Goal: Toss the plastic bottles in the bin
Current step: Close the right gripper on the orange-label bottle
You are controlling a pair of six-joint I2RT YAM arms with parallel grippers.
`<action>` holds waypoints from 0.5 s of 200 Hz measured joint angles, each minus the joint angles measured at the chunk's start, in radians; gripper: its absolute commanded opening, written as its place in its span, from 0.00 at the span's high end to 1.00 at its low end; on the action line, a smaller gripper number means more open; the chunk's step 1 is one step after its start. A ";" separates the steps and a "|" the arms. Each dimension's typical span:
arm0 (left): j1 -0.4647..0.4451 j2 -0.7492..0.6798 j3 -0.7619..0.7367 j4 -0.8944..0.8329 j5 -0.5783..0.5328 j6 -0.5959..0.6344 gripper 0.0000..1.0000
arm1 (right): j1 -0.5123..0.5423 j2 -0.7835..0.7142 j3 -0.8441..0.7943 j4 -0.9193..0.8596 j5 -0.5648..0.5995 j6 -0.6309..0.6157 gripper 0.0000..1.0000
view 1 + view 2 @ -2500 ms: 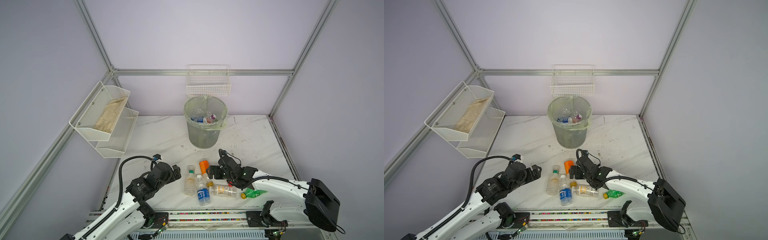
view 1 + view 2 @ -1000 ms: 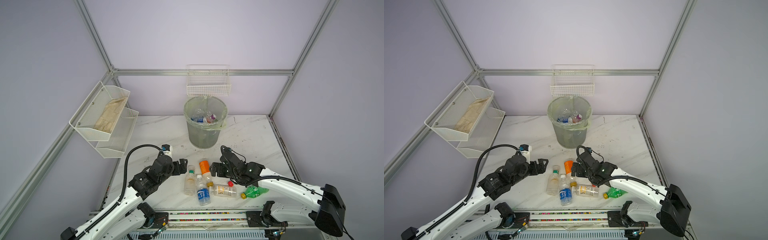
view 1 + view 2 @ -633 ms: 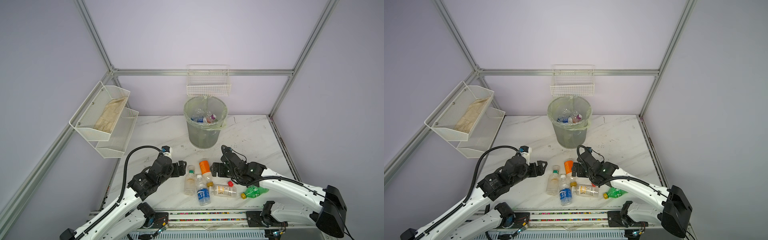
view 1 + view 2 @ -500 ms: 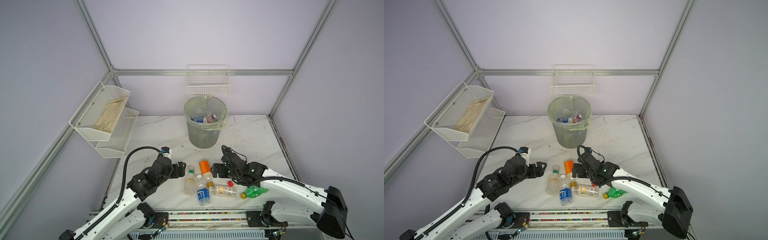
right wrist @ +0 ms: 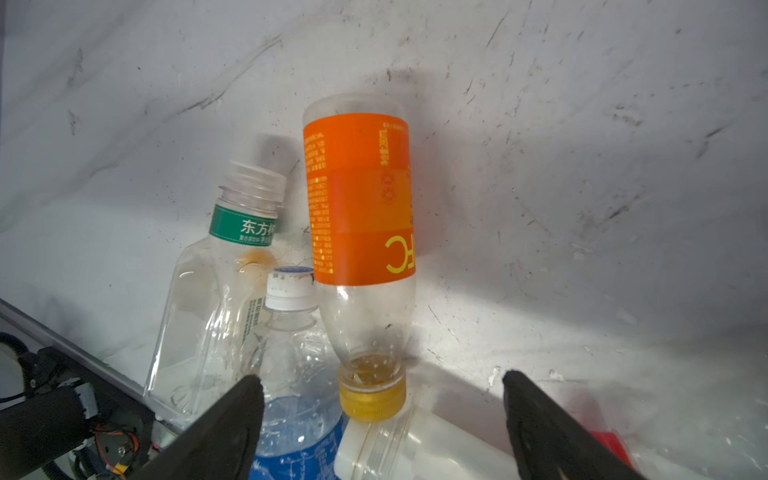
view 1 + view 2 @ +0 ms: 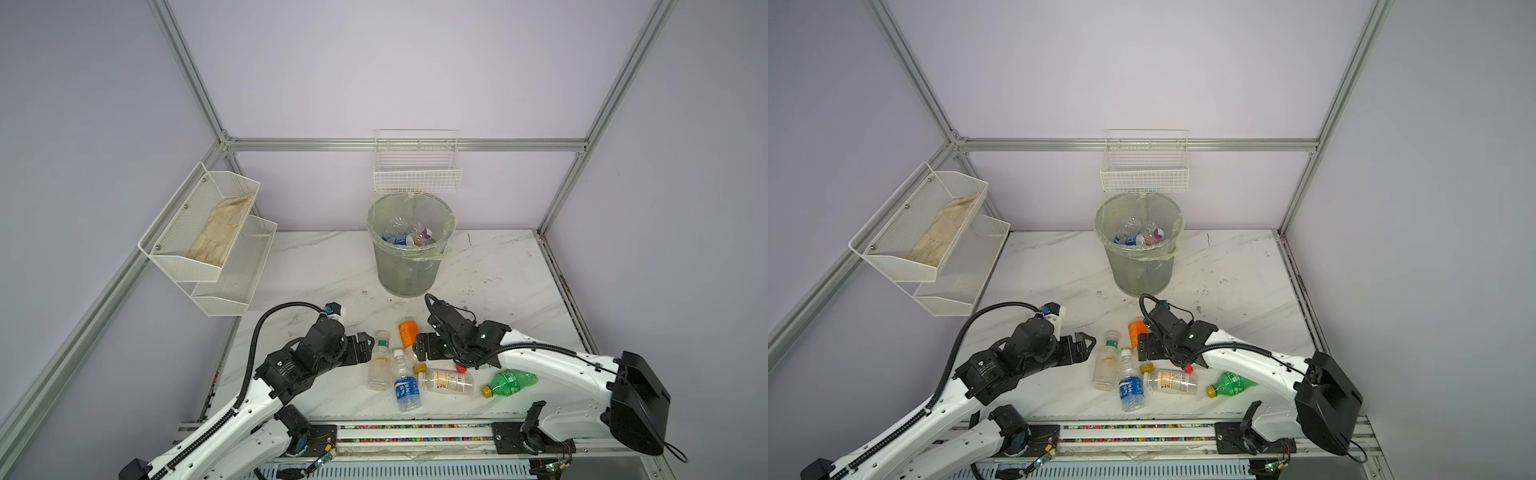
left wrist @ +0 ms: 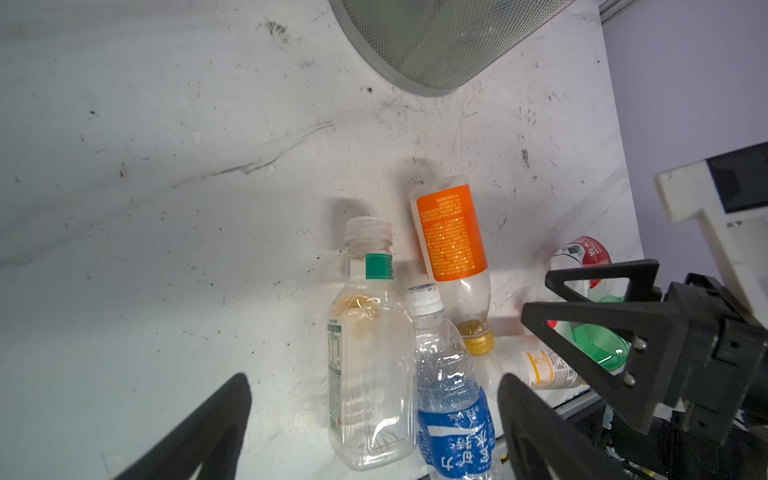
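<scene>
While your left pincer (image 7: 372,380) and right pincer (image 5: 382,377) stood spread, the orange-labelled bottle (image 5: 359,199) lay on the worktop (image 5: 582,166). Its cap (image 5: 372,397) was yellow.

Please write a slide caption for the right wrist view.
Open right gripper faces the orange-label bottle lying on the marble table.

Your bin (image 6: 409,270) stands at the table's (image 6: 507,282) back, bottles (image 6: 399,240) inside; loose bottles (image 6: 405,384) lie near the front (clustered, mostly touching) between left gripper (image 6: 370,347) and right gripper (image 6: 417,348).
</scene>
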 measured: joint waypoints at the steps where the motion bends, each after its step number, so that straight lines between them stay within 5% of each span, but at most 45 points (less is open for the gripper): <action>1: -0.001 0.000 -0.002 0.000 0.000 0.001 0.09 | 0.000 0.003 0.002 0.001 0.000 0.000 0.08; 100: -0.059 -0.038 -0.056 -0.001 0.001 -0.073 0.10 | 0.015 0.319 0.173 0.062 0.065 0.000 0.12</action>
